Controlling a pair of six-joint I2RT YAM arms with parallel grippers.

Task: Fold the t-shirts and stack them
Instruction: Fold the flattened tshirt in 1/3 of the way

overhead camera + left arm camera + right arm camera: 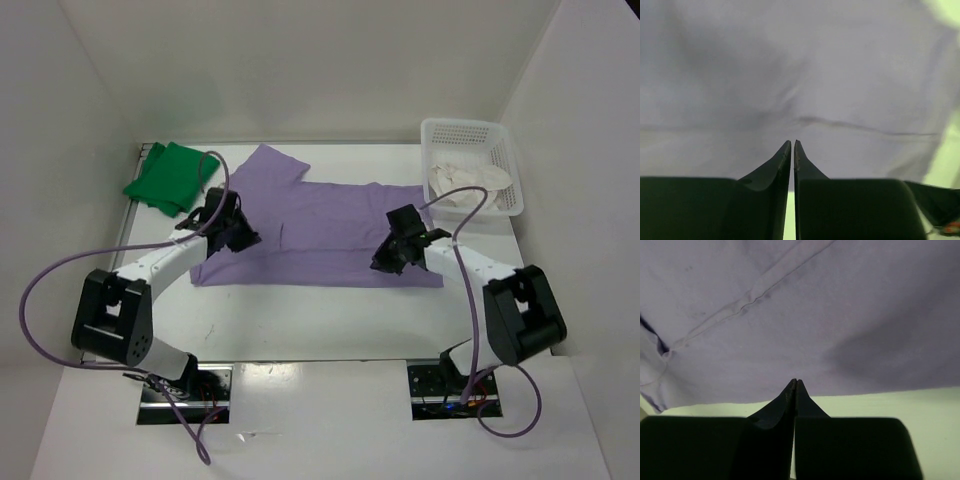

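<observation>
Lavender t-shirt [320,225] lies spread flat across the middle of the bench [330,320], long side running left-right, one sleeve sticking out at its far-left corner.

Nearest: right pincer [388,260] is on the shirt's right part, at the near hem. Wrist view shows the jaws clenched tight, tips right at the hem edge with bare bench on the near side. Can't tell if any cloth is nipped.

A bit farther: left pincer [238,236] is above the shirt's left part, close to its left edge. Jaws are shut, tips over the cloth by a faint crease. Can't tell if cloth is caught there either.

Far left corner: green t-shirt [170,178], bunched in a rough fold, near the lavender sleeve.

Far right corner: white lattice basket [470,128], with the cream t-shirt [468,183] crumpled inside it.
</observation>
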